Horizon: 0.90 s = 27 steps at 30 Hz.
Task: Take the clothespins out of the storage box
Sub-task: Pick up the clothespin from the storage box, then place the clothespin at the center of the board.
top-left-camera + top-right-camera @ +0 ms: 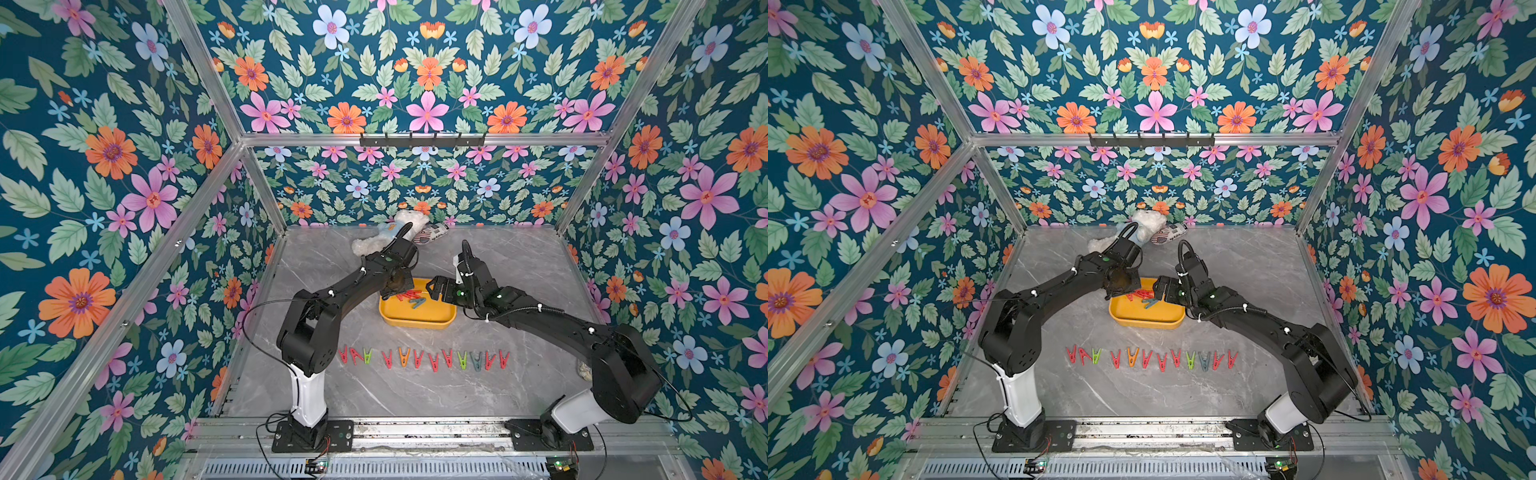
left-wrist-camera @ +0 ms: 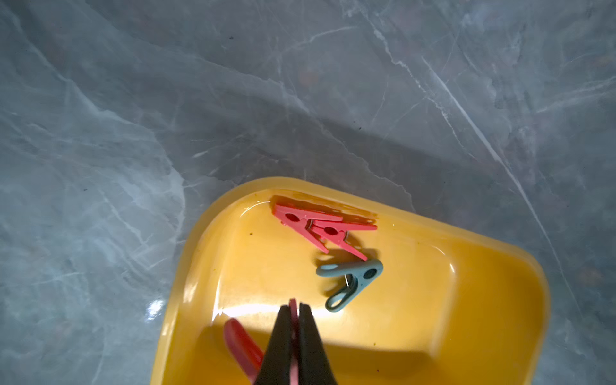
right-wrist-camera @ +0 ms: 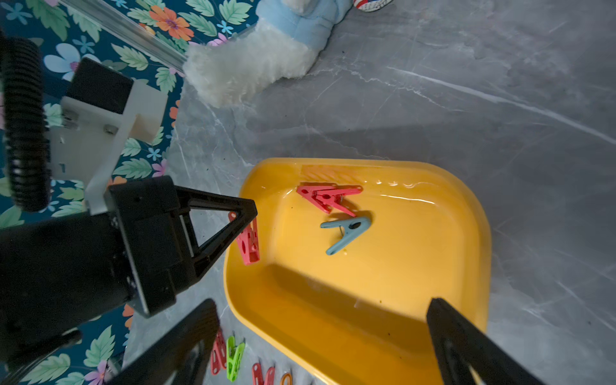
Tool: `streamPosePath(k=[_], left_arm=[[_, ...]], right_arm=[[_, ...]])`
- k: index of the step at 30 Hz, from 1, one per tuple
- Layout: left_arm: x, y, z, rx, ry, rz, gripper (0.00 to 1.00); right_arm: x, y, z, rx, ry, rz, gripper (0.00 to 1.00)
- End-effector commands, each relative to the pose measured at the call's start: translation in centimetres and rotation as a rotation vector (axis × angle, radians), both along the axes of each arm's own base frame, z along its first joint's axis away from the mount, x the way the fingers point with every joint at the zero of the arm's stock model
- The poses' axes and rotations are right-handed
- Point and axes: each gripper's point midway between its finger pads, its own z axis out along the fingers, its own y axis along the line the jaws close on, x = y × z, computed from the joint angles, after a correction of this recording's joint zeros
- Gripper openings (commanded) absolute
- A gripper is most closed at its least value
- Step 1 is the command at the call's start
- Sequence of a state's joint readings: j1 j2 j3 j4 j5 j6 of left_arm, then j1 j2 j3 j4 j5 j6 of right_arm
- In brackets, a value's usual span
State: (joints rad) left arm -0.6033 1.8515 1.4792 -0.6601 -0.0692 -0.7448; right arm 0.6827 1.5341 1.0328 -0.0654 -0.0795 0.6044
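- Clothespins (image 1: 419, 358) sit in a tidy row on the worktop (image 1: 374, 399), just in front of the storage box (image 1: 415, 323). That looks like the drop-off line, each one set beside its neighbour.
- Three lie loose inside the box: two red ones (image 2: 320, 226) overlap against a wall, with a grey-blue one (image 2: 353, 280) just beside them.
- Left gripper (image 2: 295, 311) is clamped tight on a fourth, a red clothespin (image 3: 249, 243). It is pinched near one end and hangs by the box's rim, a hold that looks suited to carrying it out.
- Right gripper (image 3: 321, 301) hovers over the box, jaws spread wide, holding nothing. It is probably next in line.
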Motion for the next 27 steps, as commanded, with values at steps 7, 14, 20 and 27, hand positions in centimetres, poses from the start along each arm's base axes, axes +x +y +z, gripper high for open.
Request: streamPosePath(k=[7, 14, 20, 27], left_arm=[[-2.6, 6.8, 1.1, 0.102, -0.020, 0.105, 0.01], [-5.2, 12.1, 0.5, 0.138, -0.011, 0.176, 0.02], [-8.3, 16.6, -1.4, 0.215, 0.038, 0.217, 0.02], [-11.8, 19.8, -4.5, 0.276, 0.125, 0.246, 0.03]], right_arm=[[-1.1, 4.7, 3.0, 0.129, -0.085, 0.160, 0.99], [-3.2, 9.4, 4.4, 0.203, -0.119, 0.346, 0.99], [-3.9, 12.4, 3.0, 0.189, -0.082, 0.431, 0.99], [-3.9, 13.3, 2.6, 0.186, -0.068, 0.456, 0.99]])
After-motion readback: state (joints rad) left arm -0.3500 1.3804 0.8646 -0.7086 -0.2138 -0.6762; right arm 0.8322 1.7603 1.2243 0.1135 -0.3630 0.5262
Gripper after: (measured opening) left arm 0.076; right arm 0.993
